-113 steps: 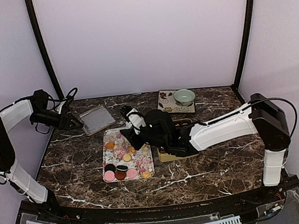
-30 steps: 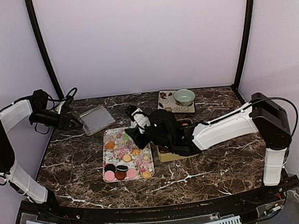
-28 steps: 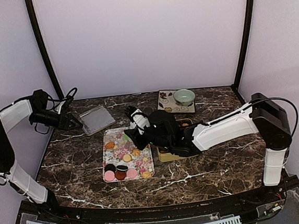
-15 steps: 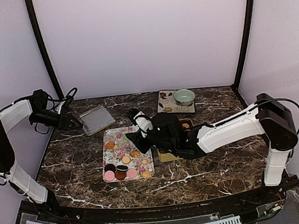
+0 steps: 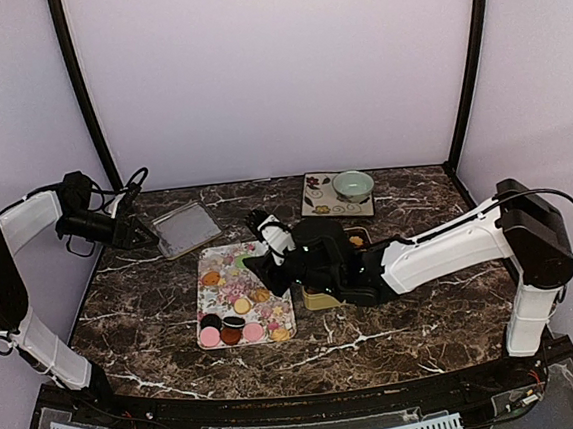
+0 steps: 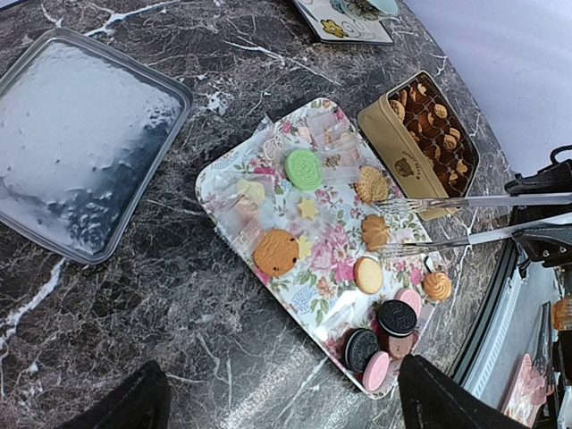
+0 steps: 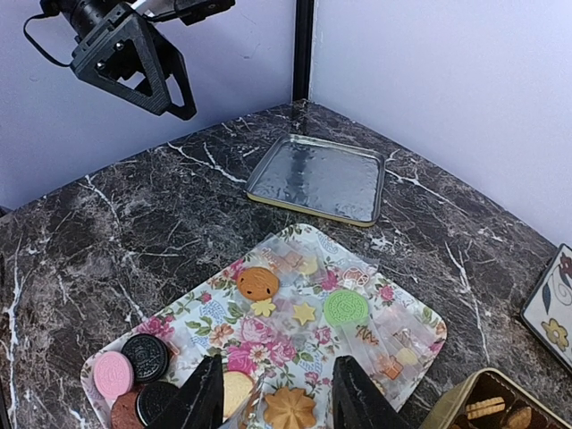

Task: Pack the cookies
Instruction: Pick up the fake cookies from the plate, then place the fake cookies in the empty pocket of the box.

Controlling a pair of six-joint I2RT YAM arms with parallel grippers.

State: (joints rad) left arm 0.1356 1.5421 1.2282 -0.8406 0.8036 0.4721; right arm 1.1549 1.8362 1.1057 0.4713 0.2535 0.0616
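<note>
Top external view: a dark marble table (image 5: 155, 316) stands between pale lilac walls (image 5: 274, 75). At its centre lies a flowery tray (image 5: 217, 301) carrying the cookies (image 5: 242, 303), with tan ones mid-tray and pink and dark brown discs grouped at the near end. Just right of the tray stands a gold tin (image 5: 319, 299), mostly hidden beneath my right arm (image 5: 440, 243), which stretches in from the right with its wrist over the tray's right edge. Farther back a green bowl (image 5: 352, 185) sits on a patterned plate (image 5: 318, 207). At back left lies a shallow silver pan (image 5: 187, 228), with my left arm (image 5: 31, 219) poised just beside it.

Right wrist view: my right gripper (image 7: 279, 365) has its two black fingers (image 7: 204, 398) spread apart above the tray, clamping nothing I can see. A golden flower-shaped cookie (image 7: 290, 408) lies on the tray in the gap. Beyond it sit a green disc (image 7: 346, 307) and an orange disc (image 7: 257, 283).

Left wrist view: my left gripper (image 6: 284, 393) is spread wide and empty above bare marble. Past it I see the pan, the tray, and the open tin filled with small tan biscuits (image 6: 429, 125).
</note>
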